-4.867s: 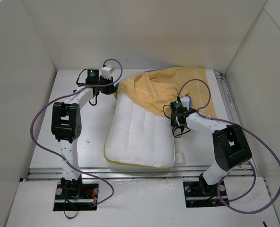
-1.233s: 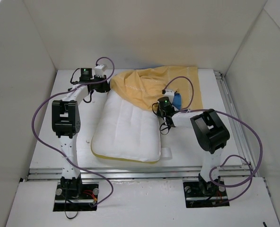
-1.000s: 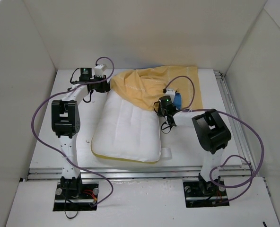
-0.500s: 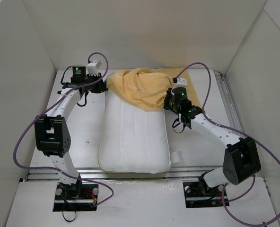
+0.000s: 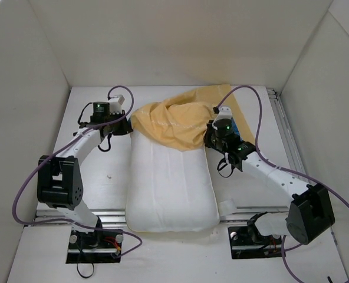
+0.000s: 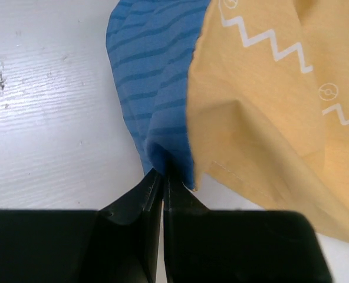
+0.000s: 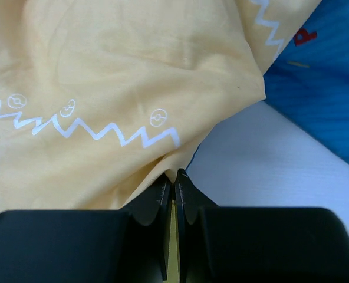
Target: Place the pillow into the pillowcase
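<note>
The white quilted pillow (image 5: pixel 171 183) lies lengthwise in the middle of the table, its near end at the front edge. Its far end is tucked under the yellow-orange pillowcase (image 5: pixel 174 121), which bunches over it. My left gripper (image 5: pixel 129 127) is shut on the pillowcase's left edge, pinching the blue fabric (image 6: pixel 157 100) where it meets the yellow face (image 6: pixel 269 112). My right gripper (image 5: pixel 208 140) is shut on the pillowcase's right edge, with yellow cloth (image 7: pixel 104 88) caught between its fingers and blue fabric (image 7: pixel 328 88) to the right.
White walls close the table in on the left, back and right. A metal rail (image 5: pixel 74 213) runs along the table's front edge. Purple cables loop from both arms over the table at left (image 5: pixel 21 183) and right (image 5: pixel 257 112).
Both arms have pulled toward the front while holding the pillowcase. The pillow has slid nearer with it, and the pillowcase now bunches less tightly over its far end.
</note>
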{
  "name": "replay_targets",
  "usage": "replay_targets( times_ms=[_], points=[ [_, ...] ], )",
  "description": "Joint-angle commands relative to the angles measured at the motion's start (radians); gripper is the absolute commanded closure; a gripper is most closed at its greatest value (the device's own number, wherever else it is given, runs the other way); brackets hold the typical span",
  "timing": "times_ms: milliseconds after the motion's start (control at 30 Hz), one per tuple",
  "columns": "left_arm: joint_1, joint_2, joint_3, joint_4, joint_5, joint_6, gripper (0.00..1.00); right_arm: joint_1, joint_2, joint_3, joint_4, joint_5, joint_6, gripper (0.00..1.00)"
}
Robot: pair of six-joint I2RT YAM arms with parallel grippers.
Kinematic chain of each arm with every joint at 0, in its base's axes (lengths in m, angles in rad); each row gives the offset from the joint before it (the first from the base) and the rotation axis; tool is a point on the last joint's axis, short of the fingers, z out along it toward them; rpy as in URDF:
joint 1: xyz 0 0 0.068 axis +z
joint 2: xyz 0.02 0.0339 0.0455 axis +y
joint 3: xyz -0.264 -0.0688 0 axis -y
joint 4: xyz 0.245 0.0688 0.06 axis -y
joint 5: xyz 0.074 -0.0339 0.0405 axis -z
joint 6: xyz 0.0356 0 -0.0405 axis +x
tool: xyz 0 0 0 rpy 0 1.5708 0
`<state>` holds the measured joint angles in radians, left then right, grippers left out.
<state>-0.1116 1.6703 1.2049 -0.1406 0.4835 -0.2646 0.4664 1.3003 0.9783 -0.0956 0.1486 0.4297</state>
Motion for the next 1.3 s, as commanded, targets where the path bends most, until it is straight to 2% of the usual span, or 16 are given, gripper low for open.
replay_targets(
  times_ms=[0,100,167,267,500,600,667,733,900,1067,1167,1233,1267],
  points=[
    [-0.016,-0.133,-0.002,0.121,-0.046,-0.005,1.0,0.034,-0.026,-0.056,0.085,0.055,0.01,1.0],
    [-0.016,-0.138,-0.013,0.108,-0.112,0.007,1.0,0.078,-0.029,-0.119,0.127,0.062,0.059,1.0],
    [-0.016,-0.092,0.045,0.095,-0.152,0.013,1.0,0.118,-0.026,-0.153,0.145,0.072,0.087,1.0],
    [-0.007,0.017,0.211,-0.002,-0.145,0.016,1.0,0.182,-0.006,-0.161,0.172,0.124,0.132,1.0],
    [-0.016,0.21,0.532,-0.039,-0.102,0.014,1.0,0.218,0.074,-0.109,0.172,0.218,0.161,1.0],
    [-0.016,0.305,0.634,-0.099,-0.099,0.019,1.0,0.221,0.08,-0.098,0.174,0.224,0.165,1.0],
    [-0.016,0.309,0.63,-0.106,-0.103,0.021,1.0,0.224,0.08,-0.101,0.174,0.212,0.172,1.0],
    [-0.016,0.273,0.563,-0.097,-0.132,0.031,1.0,0.241,0.083,-0.112,0.19,0.184,0.181,1.0],
    [0.007,0.096,0.251,-0.038,-0.218,0.062,1.0,0.36,0.14,-0.131,0.252,0.129,0.207,1.0],
    [0.059,-0.105,-0.058,0.041,-0.233,0.048,1.0,0.526,0.186,-0.154,0.238,0.166,0.257,1.0],
    [0.059,-0.223,-0.184,0.056,-0.253,0.039,1.0,0.606,0.169,-0.176,0.221,0.181,0.284,1.0],
    [0.069,-0.28,-0.211,0.082,-0.263,0.031,1.0,0.646,0.151,-0.191,0.212,0.212,0.297,1.0],
    [0.069,-0.338,-0.291,0.091,-0.266,0.022,1.0,0.694,0.136,-0.19,0.203,0.23,0.297,1.0]
  ],
)
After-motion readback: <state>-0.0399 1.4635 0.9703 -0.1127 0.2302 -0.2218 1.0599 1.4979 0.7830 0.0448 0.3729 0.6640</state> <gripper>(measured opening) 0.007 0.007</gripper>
